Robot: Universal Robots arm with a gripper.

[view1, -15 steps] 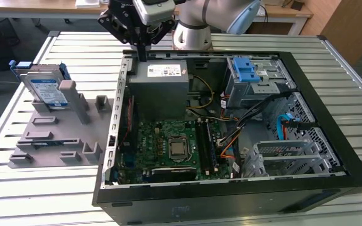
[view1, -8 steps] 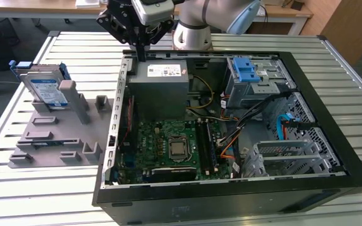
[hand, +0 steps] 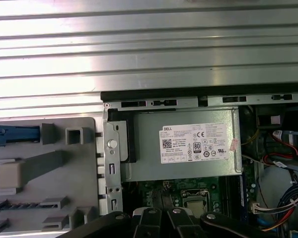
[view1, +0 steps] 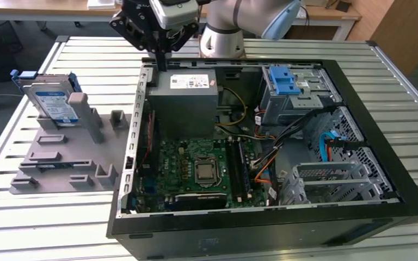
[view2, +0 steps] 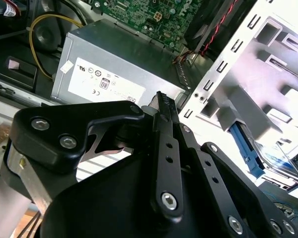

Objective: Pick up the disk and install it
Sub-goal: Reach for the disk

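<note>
- While the disk (view1: 53, 103) stands upright in the grey holder (view1: 56, 163) on the tabletop (view1: 49, 231), at the exterior view's left, the pick-up is judged not yet begun.
- Tool (view1: 163, 64): hangs over the rear wall of the open computer case (view1: 267, 234), beside the power-supply box (view1: 183, 103); fingers appear pressed together, gripping nothing.
- Disk relative to tool: well apart, outside the case, toward the exterior view's left; no contact.
- Silver cage (view1: 296, 95) with blue latch, inside the case at the exterior view's right: installation is likewise judged undone.
</note>
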